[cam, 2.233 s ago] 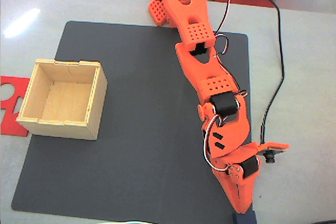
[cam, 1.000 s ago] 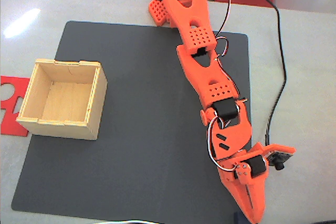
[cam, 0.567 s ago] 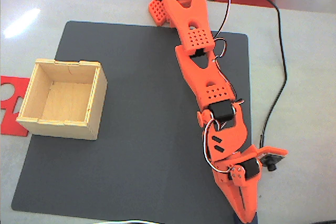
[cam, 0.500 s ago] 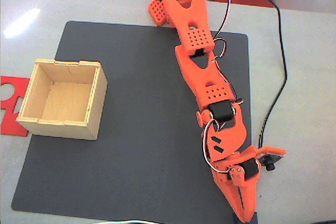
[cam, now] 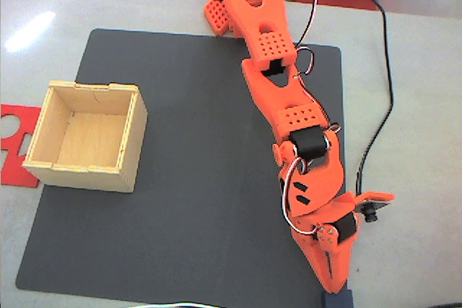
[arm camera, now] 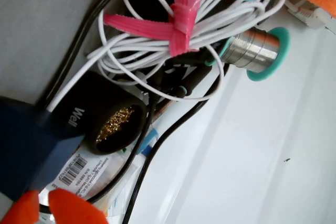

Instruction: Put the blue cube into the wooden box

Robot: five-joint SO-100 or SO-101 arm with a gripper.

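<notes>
Wrist view, closest to me: the blue cube [arm camera: 23, 148] fills the lower left, matte navy, flat faces, with two orange fingertips [arm camera: 73, 208] of the pincer [arm camera: 44, 205] touching its lower edge. I read the pincer as shut, not clamped on the cube. Just beyond it lies one black round pot of brass-coloured wire wool [arm camera: 113, 121], white lettering "Wel" readable on its side, the rest cut off. Under the pot is one white barcode label [arm camera: 71, 171], text too small to read. Further out is one coil of white cable [arm camera: 210, 19] bound with one pink tie [arm camera: 178, 19], one black cable [arm camera: 173, 129], and one solder spool [arm camera: 260, 51] with teal flanges and grey metal wire.

In the fixed view, one orange printed arm [cam: 278, 99] runs from the top edge down to the bottom edge. The pincer [cam: 337, 290] sits at the bottom edge, off the lower right corner of the dark grey mat [cam: 180, 178]. The blue cube [cam: 338, 301] shows as a small navy block right at its tip, partly cut by the frame. One wooden box [cam: 133, 131] of pale plywood, square, open-topped, thin-walled with notched corners, stands on the mat's left side, well apart from the cube. One flat red cut-out sheet [cam: 14, 124] lies beside the box on the pale worktop [cam: 426, 106].
</notes>
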